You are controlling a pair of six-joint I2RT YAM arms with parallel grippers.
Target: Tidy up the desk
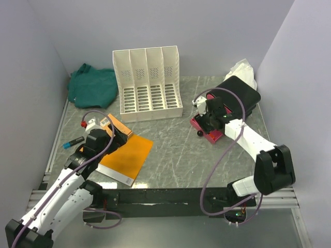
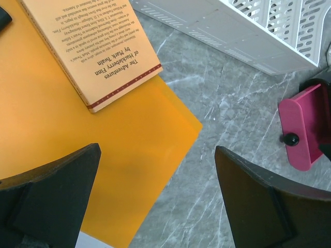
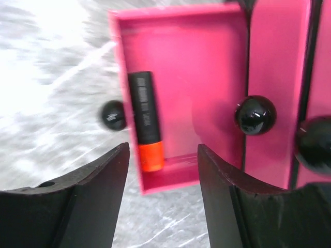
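Two sets of jaws: both open, both empty. The left jaws hang spread wide over the edge of the flat orange padded envelope (image 2: pixel 46 144). The right jaws are parted just above the open magenta plastic drawer (image 3: pixel 176 77).
Counter: dark grey-green stone-look slab with thin white veins (image 1: pixel 176 150), walled by pale lavender panels (image 1: pixel 207 31), sitting under everything. Imo it's rigid and heavy, and you don't grab it, you tidy what's on it. It looks slick, so flat stuff will probably skate.
Drawer contents: black marker with an orange end (image 3: pixel 144 116), lying along one wall. Probably light, and it's round, so likely to roll. I'd pinch across the barrel mid-length.
Envelope: thin, lies flush on the counter. I'd go for a corner, or slide it first.
Paperback: tan softcover book (image 2: pixel 93 46) resting on the envelope. Looks stiff enough to grab across its long edges.
Back of counter: white four-slot plastic file rack (image 1: pixel 149 82), which looks like the home for both.
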